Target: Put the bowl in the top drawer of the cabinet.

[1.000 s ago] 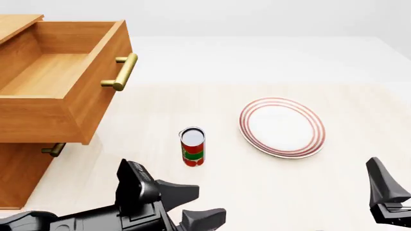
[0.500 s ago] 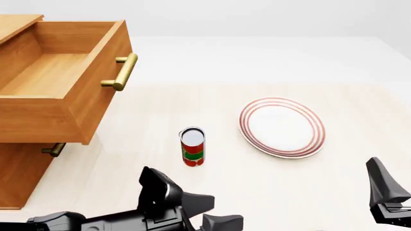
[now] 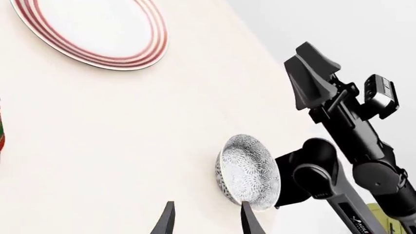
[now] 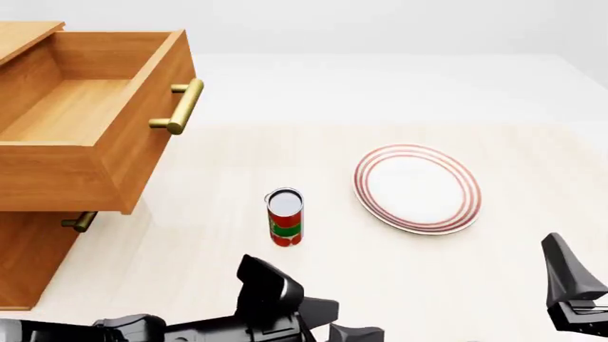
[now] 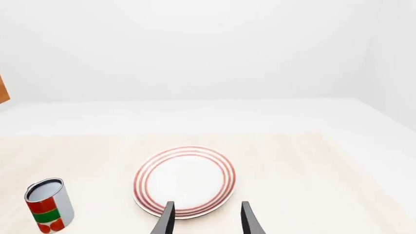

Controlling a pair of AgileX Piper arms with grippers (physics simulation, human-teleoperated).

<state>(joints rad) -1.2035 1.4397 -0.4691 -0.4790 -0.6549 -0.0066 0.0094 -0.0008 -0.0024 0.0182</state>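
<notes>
The bowl (image 3: 250, 171), white with a dense blue-grey pattern, shows only in the left wrist view, resting on the table just in front of the right arm's base (image 3: 338, 122). My left gripper (image 3: 206, 220) is open and empty, and one fingertip (image 3: 248, 215) is close to the bowl's rim. In the front view the bowl is out of sight below the picture's near edge. The top drawer (image 4: 90, 114) of the cabinet (image 4: 28, 249) is pulled out and empty, its brass handle (image 4: 181, 107) facing right. My right gripper (image 5: 206, 222) is open, empty, and pointing at the plate.
A flat white plate with red rings (image 4: 416, 189) lies right of centre. A red and green can (image 4: 285, 217) stands upright left of it. The lower drawer's handle (image 4: 81, 221) shows under the open drawer. My left arm (image 4: 270, 303) lies along the near edge and my right arm (image 4: 570, 281) is at the near right.
My left arm has swung to the right along the table's near edge, toward the right arm. The right arm, drawer, can and plate have not moved.
</notes>
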